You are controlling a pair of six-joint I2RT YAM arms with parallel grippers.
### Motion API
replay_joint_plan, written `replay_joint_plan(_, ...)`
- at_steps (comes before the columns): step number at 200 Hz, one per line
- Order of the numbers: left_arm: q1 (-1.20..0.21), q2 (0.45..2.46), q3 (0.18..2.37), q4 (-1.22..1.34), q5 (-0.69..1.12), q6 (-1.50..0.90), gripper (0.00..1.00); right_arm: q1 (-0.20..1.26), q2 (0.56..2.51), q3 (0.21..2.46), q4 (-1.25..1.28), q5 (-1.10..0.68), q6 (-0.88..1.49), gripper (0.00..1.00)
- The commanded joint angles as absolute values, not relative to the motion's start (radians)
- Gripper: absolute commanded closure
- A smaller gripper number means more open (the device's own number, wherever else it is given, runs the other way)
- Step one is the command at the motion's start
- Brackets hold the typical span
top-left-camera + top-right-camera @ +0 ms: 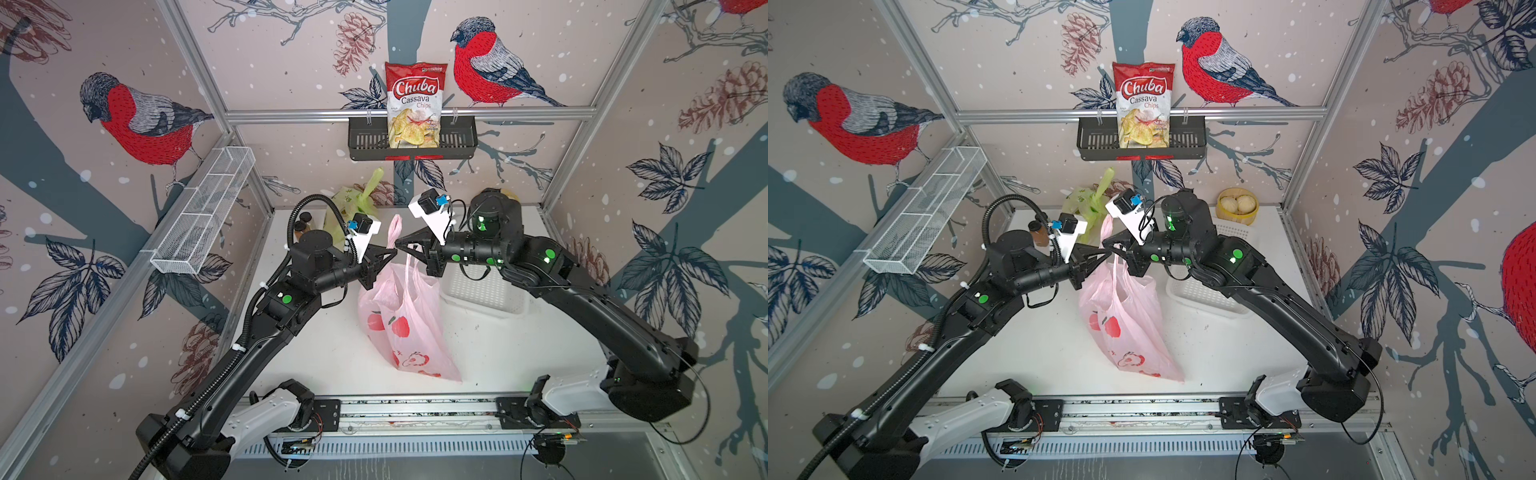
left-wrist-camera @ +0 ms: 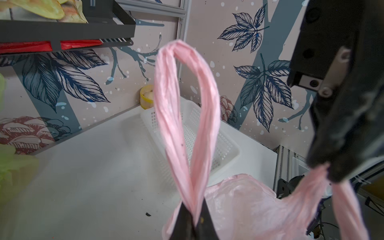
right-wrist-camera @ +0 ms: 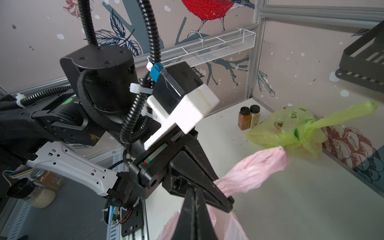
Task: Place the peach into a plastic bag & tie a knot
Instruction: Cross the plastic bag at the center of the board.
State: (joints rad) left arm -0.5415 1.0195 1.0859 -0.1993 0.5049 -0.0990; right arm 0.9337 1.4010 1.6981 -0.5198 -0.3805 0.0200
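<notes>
A pink plastic bag [image 1: 409, 328] [image 1: 1125, 328] printed with red peaches hangs over the white table between my two arms. My left gripper [image 1: 390, 249] [image 2: 192, 218] is shut on one twisted handle loop [image 2: 187, 104], which stands up above its jaws. Tip to tip with it, my right gripper [image 1: 400, 242] [image 3: 194, 199] is shut on the other handle [image 2: 311, 182]. In the right wrist view the left gripper [image 3: 226, 202] pinches the pink loop [image 3: 253, 170]. The peach itself is hidden; only the printed ones show.
A white perforated basket [image 1: 486, 291] sits right of the bag. A knotted green bag [image 1: 353, 199] and spice jars [image 1: 303, 224] stand at the back, a steamer of buns [image 1: 1236, 205] in the back right corner. A black wall basket [image 1: 365, 139] holds chips; a mesh shelf [image 1: 203, 216] lines the left wall.
</notes>
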Motion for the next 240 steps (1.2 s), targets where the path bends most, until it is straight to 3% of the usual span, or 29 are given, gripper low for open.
replay_joint_plan(1, -0.56, 1.028, 1.089, -0.2, 0.52, -0.091, 1.0, 0.919, 1.426, 1.706, -0.449, -0.442, 0.053, 1.0)
replay_joint_plan(88, -0.613, 1.078, 1.136, -0.241, 0.457, -0.037, 1.0, 0.839, 1.506, 1.741, -0.544, -0.513, 0.103, 1.0)
replay_joint_plan(184, -0.626, 1.143, 1.247, -0.381, 0.457, 0.027, 1.0, 0.796, 1.616, 1.863, -0.727, -0.592, -0.019, 1.0)
replay_joint_plan(218, -0.624, 1.163, 1.273, -0.423, 0.474, 0.041, 0.88, 0.794, 1.622, 1.872, -0.758, -0.601, -0.049, 1.0)
replay_joint_plan(240, -0.623, 1.171, 1.282, -0.44, 0.482, 0.049, 0.74, 0.793, 1.623, 1.876, -0.769, -0.603, -0.064, 1.0)
